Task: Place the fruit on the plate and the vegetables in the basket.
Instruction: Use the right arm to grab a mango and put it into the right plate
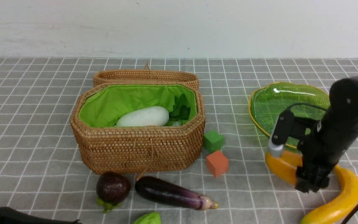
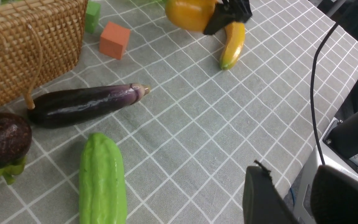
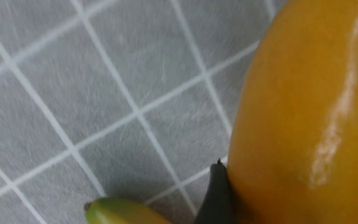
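My right gripper [image 1: 311, 183] holds the glossy orange-yellow fruit [image 1: 281, 166], lifted off the table in front of the green plate [image 1: 278, 99]. One black finger [image 3: 216, 196] presses the fruit's side [image 3: 303, 118]; the other finger is hidden. The yellow banana [image 1: 343, 193] curves just beside it. The open basket [image 1: 141, 149] holds a white vegetable [image 1: 143, 117] and dark green leaves [image 1: 180, 109]. In front of it lie the round dark purple fruit [image 1: 113, 187], the eggplant [image 1: 169, 193] and a light green piece [image 2: 103, 180]. My left gripper [image 2: 294, 169] hangs open and empty near the table's edge.
A green cube [image 1: 213, 140] and an orange cube [image 1: 217, 163] sit between the basket and the plate. The basket's lid [image 1: 144, 76] lies back behind it. A black cable [image 2: 314, 93] runs past the table's edge near my left gripper.
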`<action>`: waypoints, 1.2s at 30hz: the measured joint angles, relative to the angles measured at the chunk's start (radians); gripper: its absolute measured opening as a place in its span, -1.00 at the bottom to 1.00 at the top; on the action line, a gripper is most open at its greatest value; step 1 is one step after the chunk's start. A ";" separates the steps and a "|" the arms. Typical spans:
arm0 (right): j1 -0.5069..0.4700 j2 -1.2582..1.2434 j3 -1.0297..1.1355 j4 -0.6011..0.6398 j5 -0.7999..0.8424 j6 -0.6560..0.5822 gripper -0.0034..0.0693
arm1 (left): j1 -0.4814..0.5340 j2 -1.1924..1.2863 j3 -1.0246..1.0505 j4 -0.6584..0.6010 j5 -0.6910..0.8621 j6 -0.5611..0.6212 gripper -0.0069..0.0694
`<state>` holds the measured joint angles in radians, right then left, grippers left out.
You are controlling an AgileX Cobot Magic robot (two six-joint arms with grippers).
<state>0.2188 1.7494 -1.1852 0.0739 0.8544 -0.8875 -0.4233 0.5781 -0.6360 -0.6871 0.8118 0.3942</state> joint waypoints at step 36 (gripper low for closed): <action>-0.232 0.145 -0.256 0.025 -0.146 0.944 0.84 | 0.000 0.000 0.000 0.000 0.012 -0.058 -0.19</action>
<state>-0.0136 1.8947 -1.4411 0.0993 0.7085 0.0566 -0.4233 0.5781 -0.6360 -0.6871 0.8236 0.3357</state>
